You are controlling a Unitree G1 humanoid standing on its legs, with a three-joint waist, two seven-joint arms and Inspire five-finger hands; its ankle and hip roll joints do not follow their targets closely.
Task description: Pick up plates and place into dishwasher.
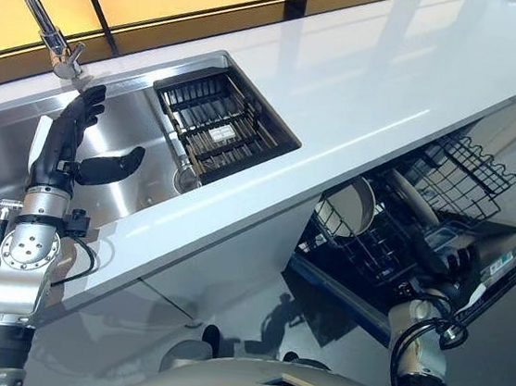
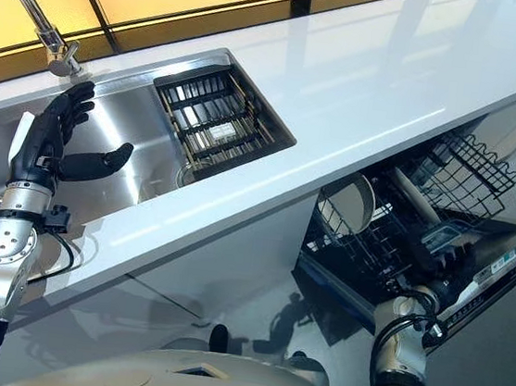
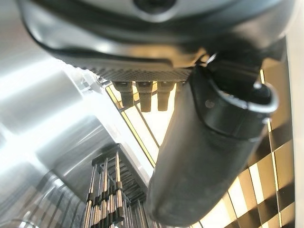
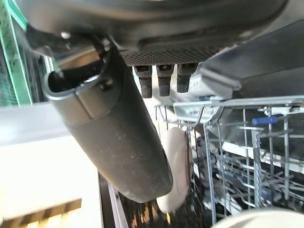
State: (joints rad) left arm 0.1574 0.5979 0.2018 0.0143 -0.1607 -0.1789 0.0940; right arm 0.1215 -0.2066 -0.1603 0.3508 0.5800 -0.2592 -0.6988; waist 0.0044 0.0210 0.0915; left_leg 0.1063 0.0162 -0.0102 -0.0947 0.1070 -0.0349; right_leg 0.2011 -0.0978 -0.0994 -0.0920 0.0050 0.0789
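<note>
No text, label or number is legible.

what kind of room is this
Most likely a kitchen: a steel sink with a faucet set in a long white countertop, and below it an open dishwasher with wire racks.

Left hand [image 1: 70, 139] open, thumb out.

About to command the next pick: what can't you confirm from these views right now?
- Right robot hand: in the eye views it is hidden among the black wire dishwasher rack.
- Stainless steel sink: its left part is cut off by the frame edge, so plates there are unconfirmed.
- Round pale plate in the rack: partly hidden by the white countertop edge.
- Left robot hand: open over the sink.
</note>
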